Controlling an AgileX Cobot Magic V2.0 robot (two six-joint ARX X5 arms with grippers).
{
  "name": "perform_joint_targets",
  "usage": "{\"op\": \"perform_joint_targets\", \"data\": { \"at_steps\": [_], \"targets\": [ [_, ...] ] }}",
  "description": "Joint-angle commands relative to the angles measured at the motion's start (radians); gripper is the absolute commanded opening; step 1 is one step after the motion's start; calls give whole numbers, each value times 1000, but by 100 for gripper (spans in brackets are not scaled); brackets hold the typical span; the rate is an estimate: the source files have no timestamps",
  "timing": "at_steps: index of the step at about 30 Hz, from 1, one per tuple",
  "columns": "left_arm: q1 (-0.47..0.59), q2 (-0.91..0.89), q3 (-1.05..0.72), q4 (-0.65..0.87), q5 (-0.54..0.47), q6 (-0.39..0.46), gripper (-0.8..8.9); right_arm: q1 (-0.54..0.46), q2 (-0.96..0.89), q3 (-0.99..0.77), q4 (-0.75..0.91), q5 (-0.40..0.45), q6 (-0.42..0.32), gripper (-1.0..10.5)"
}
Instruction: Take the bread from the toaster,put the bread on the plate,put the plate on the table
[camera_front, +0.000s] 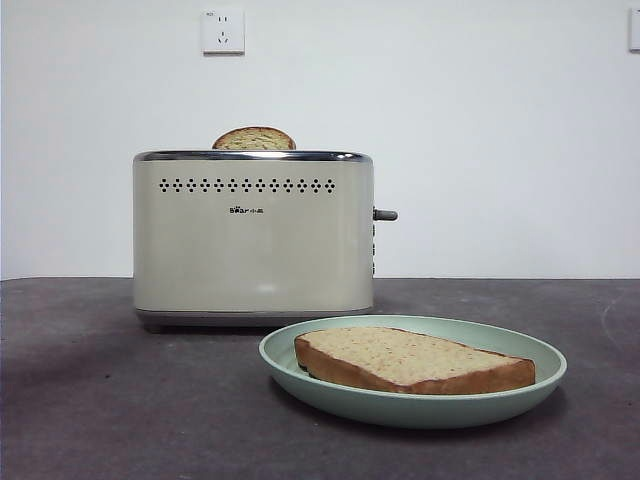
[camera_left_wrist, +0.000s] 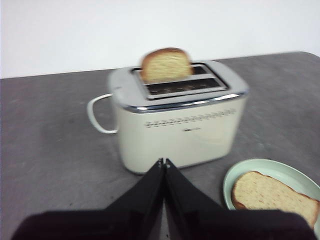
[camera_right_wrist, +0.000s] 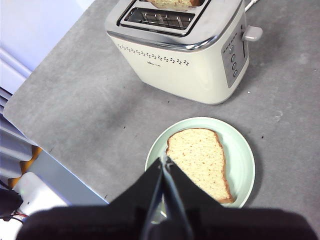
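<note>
One bread slice (camera_front: 412, 360) lies flat on the plate (camera_front: 545, 377), lower right of the front view, long axis left-right. A second slice (camera_front: 254, 139) stands in the one toaster (camera_front: 253, 238). Left gripper (camera_left_wrist: 164, 161) and right gripper (camera_right_wrist: 165, 161) have jaws pressed together.

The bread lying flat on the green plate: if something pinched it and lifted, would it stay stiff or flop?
The bread looks thick with a firm brown crust, so it would probably hold its shape. Its speckled crumb looks soft, so a hard squeeze might dent it. It likely weighs little, and the plate under it could slide if nudged.
</note>
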Motion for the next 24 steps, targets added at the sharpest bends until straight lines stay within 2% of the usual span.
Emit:
{"op": "perform_joint_targets", "data": {
  "at_steps": [1,4,9,12,15,20,24],
  "targets": [
    [131,-7,-34,62,130,-56,-4,1,-1,-2,4,4,6,1],
    [282,-24,-118,211,298,-52,-4,1,-1,-2,4,4,6,1],
    [454,-97,-371,595,515,-50,-4,1,-1,-2,4,3,6,1],
    [515,-162,-525,785,544,-50,-4,1,-1,-2,4,4,6,1],
    [570,-245,-651,887,543,-50,-4,1,-1,-2,4,3,6,1],
    [670,-389,-787,874,545,-51,-4,1,-1,-2,4,3,6,1],
    [734,-486,-819,716,552,-48,-4,1,-1,-2,4,3,6,1]
  ]
}}
